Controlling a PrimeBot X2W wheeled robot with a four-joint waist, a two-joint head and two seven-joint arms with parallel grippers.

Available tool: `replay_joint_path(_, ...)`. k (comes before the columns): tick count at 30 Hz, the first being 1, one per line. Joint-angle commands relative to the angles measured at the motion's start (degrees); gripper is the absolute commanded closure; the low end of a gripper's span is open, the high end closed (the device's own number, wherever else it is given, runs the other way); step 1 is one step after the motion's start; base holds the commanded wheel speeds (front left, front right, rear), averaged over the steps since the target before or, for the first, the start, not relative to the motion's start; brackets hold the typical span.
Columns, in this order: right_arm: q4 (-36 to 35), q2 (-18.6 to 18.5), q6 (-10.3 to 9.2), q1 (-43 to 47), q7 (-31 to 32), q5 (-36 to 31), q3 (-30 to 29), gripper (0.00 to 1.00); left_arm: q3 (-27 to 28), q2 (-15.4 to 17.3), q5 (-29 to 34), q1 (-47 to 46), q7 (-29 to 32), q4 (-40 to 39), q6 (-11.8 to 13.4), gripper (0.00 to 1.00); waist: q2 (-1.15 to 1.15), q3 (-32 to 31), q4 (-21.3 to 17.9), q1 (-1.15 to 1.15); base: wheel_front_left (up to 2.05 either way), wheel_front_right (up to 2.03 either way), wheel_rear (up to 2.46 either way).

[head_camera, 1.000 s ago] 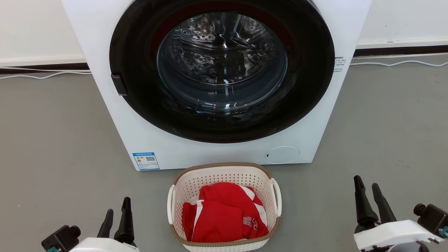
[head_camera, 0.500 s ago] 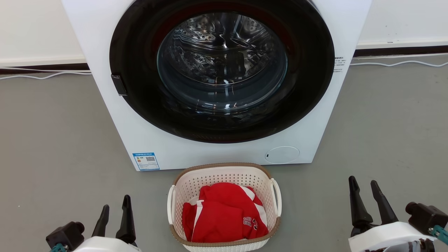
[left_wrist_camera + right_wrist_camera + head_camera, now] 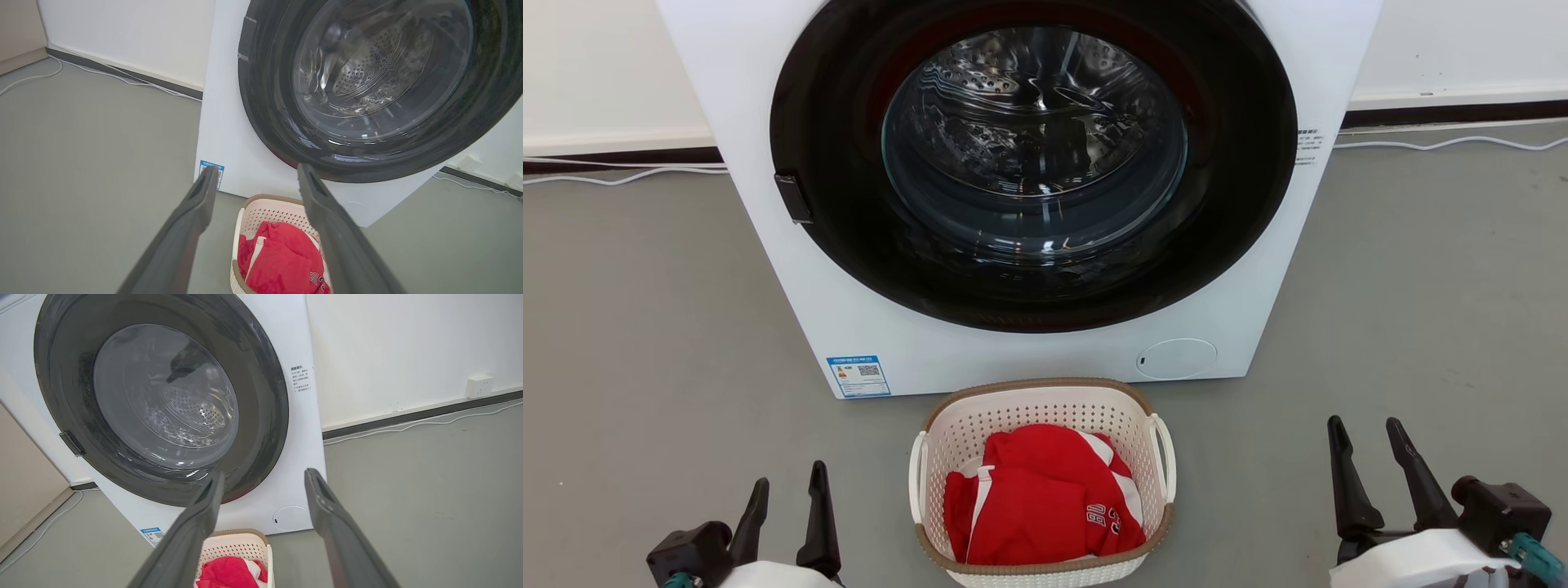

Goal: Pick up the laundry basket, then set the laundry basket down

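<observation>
A grey floor (image 3: 645, 327) runs back to a white wall (image 3: 605, 65). On it stands a white front-loading washing machine (image 3: 768, 269), the largest thing in sight. Its round door (image 3: 1029, 163) has a broad black ring and a glass window, closed, with the shiny perforated drum visible behind the glass.

The laundry basket (image 3: 1033, 384) sits on the floor directly in front of the washing machine, centred below the door and very close to the machine's base; whether it touches the machine is hard to judge from this angle. It is cream-white and perforated, with a brown woven-look rim and a white loop handle on each side. Inside it lies a crumpled red garment (image 3: 1029, 506) with white stripes and small white lettering.

The left gripper (image 3: 790, 475) hangs in front of the washing machine, off to the machine's left side, well apart from the basket; its jaws stand wide and hold nothing. The right gripper (image 3: 1364, 422) hangs in front of the machine's right side, likewise well apart from the basket, jaws wide and empty. Both pairs of dark fingers point towards the machine.

A thin white cable (image 3: 1421, 143) trails along the floor behind the machine. A blue label (image 3: 858, 376) marks the machine's lower left corner, and a round white cap (image 3: 1176, 358) its lower right.
</observation>
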Motion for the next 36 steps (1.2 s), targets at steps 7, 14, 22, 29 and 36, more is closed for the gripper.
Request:
replay_joint_path(7,-2.2,-0.7,0.37,-0.5,-2.2,-6.7,1.0,0.0,1.3,0.7,6.2,-0.3,-2.0,-2.2,1.2,0.0,0.0,0.1,-0.1,0.0,0.0,0.0,0.0)
replay_joint_path(14,-2.6,-0.9,0.4,-0.4,-3.3,-12.0,0.8,0.0,1.2,0.7,11.2,0.2,-3.2,-2.6,1.7,0.0,0.0,0.2,-0.1,0.0,0.0,0.0,0.0)
replay_joint_path(22,-2.8,-1.0,0.42,-0.4,-4.5,-17.2,1.0,0.0,1.1,0.8,16.0,0.5,-4.3,-2.9,2.2,0.0,0.0,0.4,-0.2,0.0,0.0,0.0,0.0)
replay_joint_path(29,-3.0,-1.0,0.43,-0.3,-4.9,-18.9,1.0,0.0,1.0,0.8,17.6,0.7,-4.7,-3.0,2.4,0.0,0.0,0.4,-0.3,0.0,0.0,0.0,0.0)
replay_joint_path(36,-2.9,-0.8,0.43,-0.4,-4.9,-18.8,0.7,0.0,1.0,0.8,17.5,0.7,-4.7,-3.0,2.3,0.0,0.0,0.6,-0.5,0.0,0.0,0.0,0.0)
